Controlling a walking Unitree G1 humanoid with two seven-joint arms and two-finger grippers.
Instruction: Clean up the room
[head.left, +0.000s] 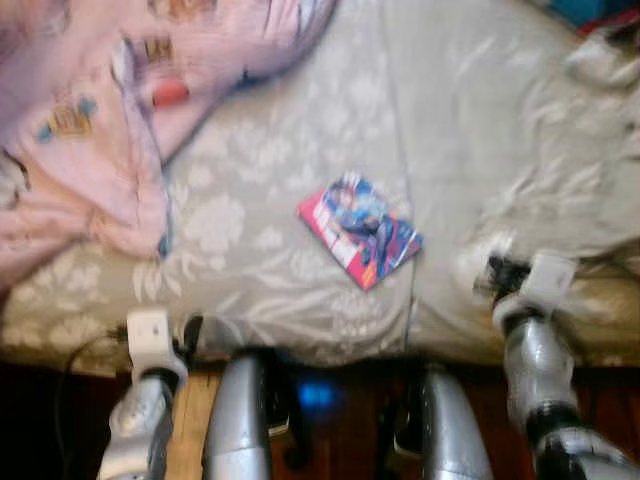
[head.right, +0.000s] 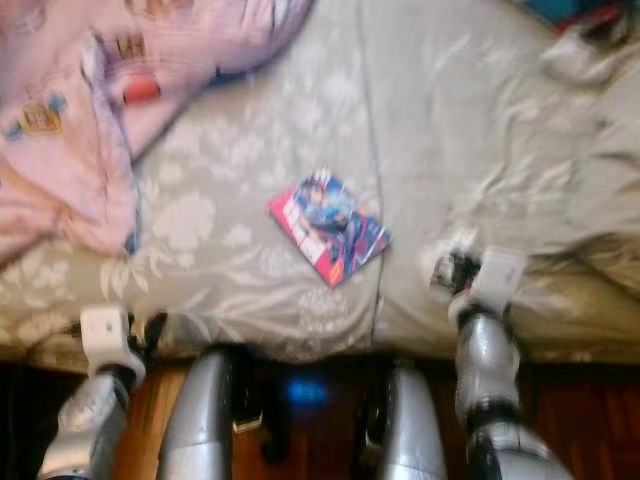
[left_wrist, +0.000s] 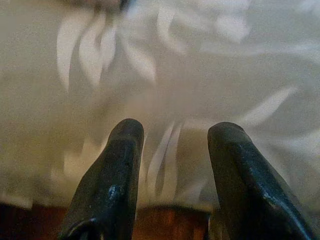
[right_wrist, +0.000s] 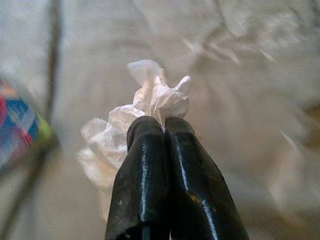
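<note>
Bed (head.left: 300, 200): right gripper (right_wrist: 162, 125) pinching tissue (right_wrist: 150, 100).

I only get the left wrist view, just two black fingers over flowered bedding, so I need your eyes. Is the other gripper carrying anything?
Observer: Yes. The right gripper is shut on a crumpled white tissue, near the front edge of the bed.
Operator: Anything else to clear off the bed?
Observer: A red and blue comic book lies flat near the middle, between the two arms.
Operator: And what is on my side?
Observer: A rumpled pink blanket is heaped on the bed, ahead of the left gripper, whose fingers are open.
</note>
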